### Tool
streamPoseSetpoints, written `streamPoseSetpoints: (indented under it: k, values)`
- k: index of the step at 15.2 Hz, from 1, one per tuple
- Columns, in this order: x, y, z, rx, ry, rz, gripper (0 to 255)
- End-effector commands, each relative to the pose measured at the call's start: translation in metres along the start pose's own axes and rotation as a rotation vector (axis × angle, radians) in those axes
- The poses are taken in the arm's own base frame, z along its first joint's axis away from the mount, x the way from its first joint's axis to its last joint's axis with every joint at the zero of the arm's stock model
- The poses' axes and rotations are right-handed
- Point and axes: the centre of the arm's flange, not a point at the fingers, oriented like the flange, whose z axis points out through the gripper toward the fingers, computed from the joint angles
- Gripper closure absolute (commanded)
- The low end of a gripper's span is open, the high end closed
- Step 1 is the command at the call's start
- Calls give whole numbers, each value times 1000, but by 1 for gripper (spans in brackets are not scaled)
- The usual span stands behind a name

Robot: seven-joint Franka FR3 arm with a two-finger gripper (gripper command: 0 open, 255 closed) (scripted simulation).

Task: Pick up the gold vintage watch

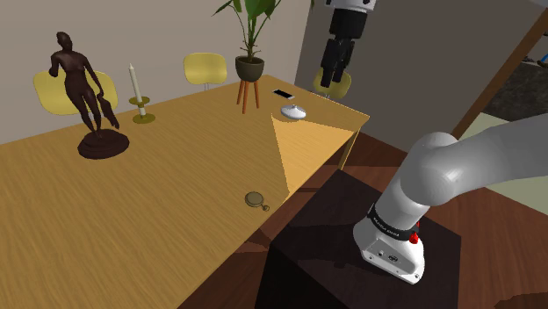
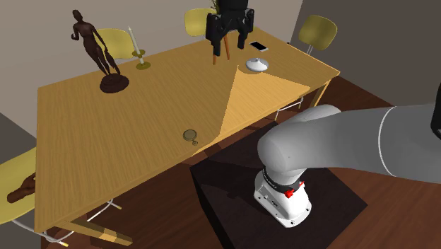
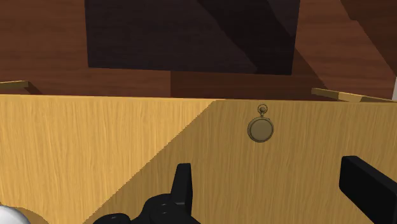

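- The small, round gold pocket watch (image 1: pixel 255 200) is found lying flat on the light wooden table (image 1: pixel 176 176), close to the edge facing the dark box stand (image 1: pixel 334 228).
- In the shoulder view it is placed at about 7 o'clock from the all-black two-finger gripper (image 1: pixel 331 81), well apart from it.
- Its crown loop is turned toward 4 o'clock.
- The gripper is held high above the table, fingers spread wide, with nothing grasped or touched.

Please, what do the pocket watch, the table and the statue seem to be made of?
Pocket watch: dull brass-like metal, judging by its olive-gold colour. Table: light wood, matte; grain lines show. Statue: dark brown, slightly glossy; bronze or dark wood, I cannot tell.
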Motion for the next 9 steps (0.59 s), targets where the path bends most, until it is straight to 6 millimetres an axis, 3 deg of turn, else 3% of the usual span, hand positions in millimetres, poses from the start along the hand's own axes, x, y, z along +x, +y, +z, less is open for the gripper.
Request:
streamPoseSetpoints:
  k: [1,9]
  values:
    - [0,0,0,0,0,0,0]
    - [19,-34,98,-21,25,20,0]
